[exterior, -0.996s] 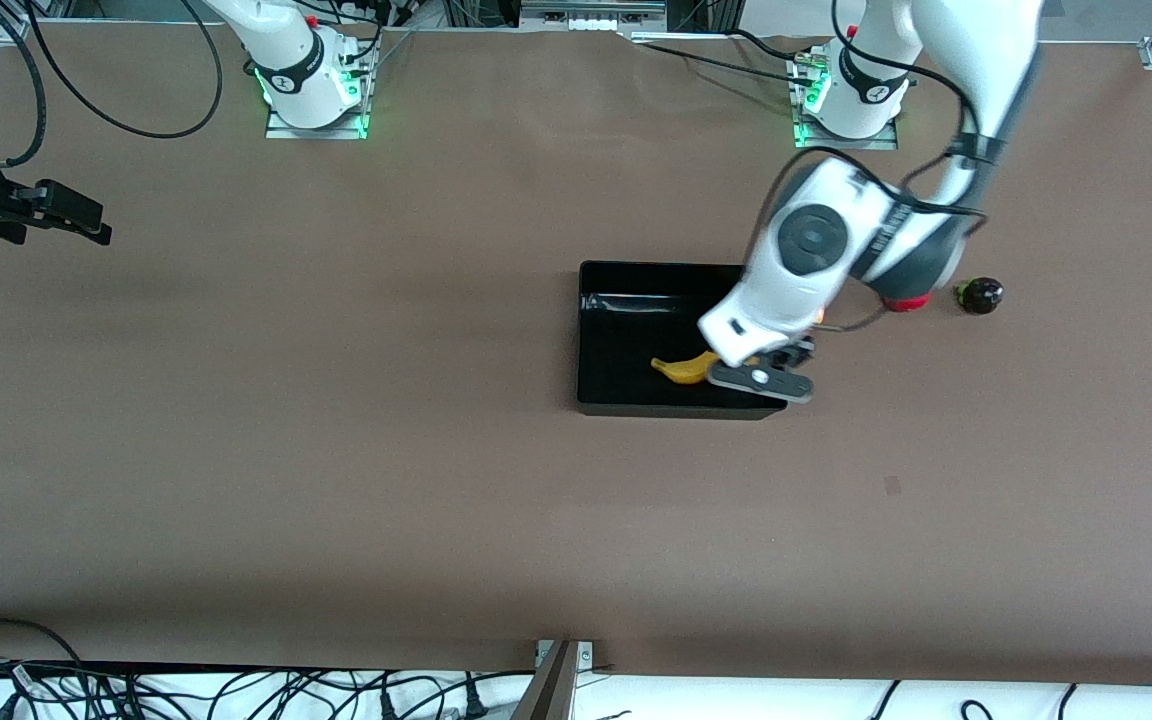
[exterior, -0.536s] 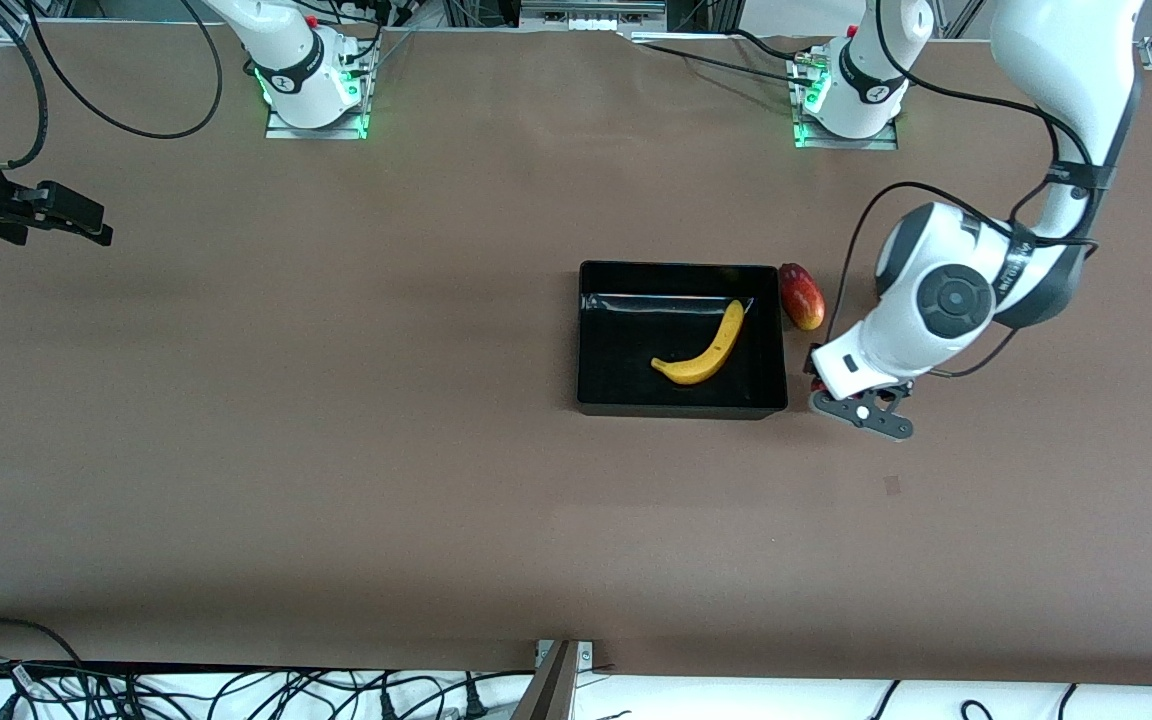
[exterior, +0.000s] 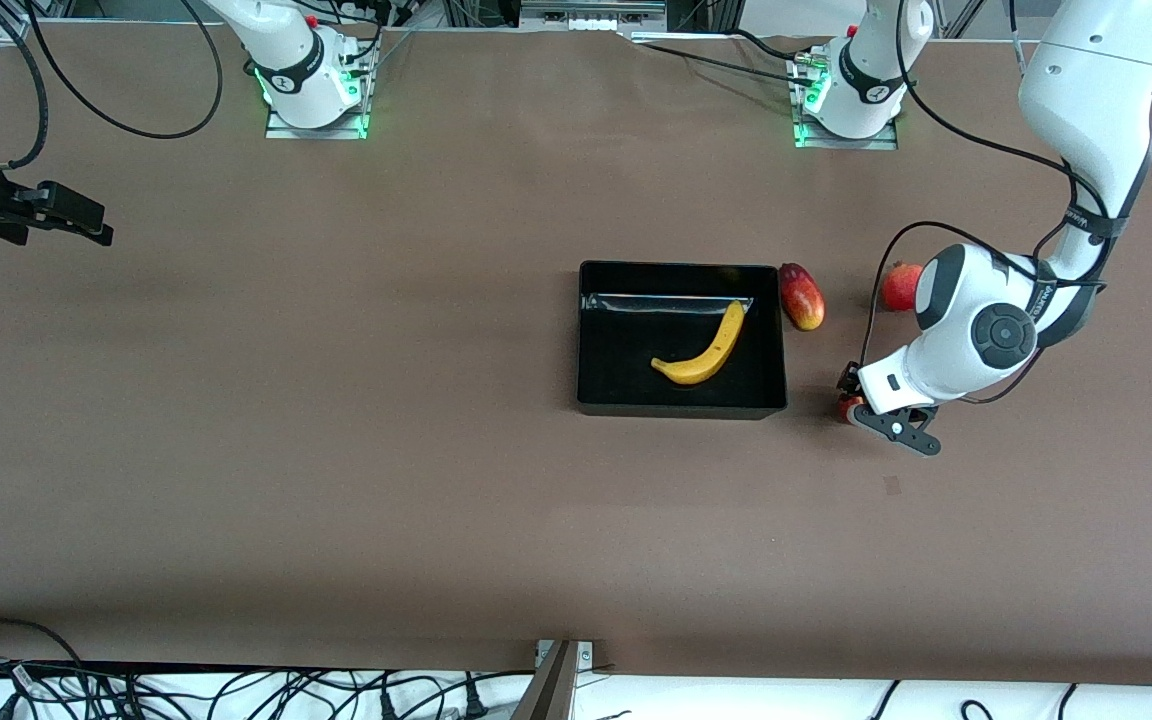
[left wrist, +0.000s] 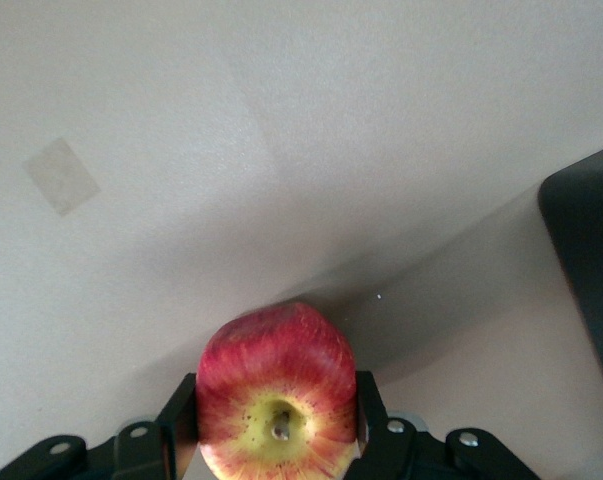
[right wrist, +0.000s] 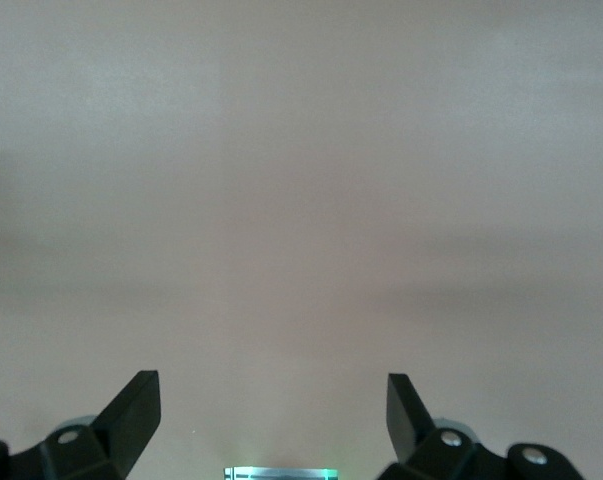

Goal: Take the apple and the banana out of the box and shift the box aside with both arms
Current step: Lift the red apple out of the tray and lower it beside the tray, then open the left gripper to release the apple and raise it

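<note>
Two claws: left claw [left wrist: 277, 452] clamped on the apple [left wrist: 276, 394] beside the box [exterior: 681, 405]; right claw [right wrist: 273, 412] spread apart, waiting over the desk [exterior: 336, 450].

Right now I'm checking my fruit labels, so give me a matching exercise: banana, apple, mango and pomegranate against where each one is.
Things:
1. banana
2. apple
3. mango
4. pomegranate

Places:
A. between the left gripper's fingers
B. on the table beside the black tray
C. inside the black tray
D. on the table, partly hidden by the left arm

Pairs: 1-C, 2-A, 3-B, 4-D
</note>
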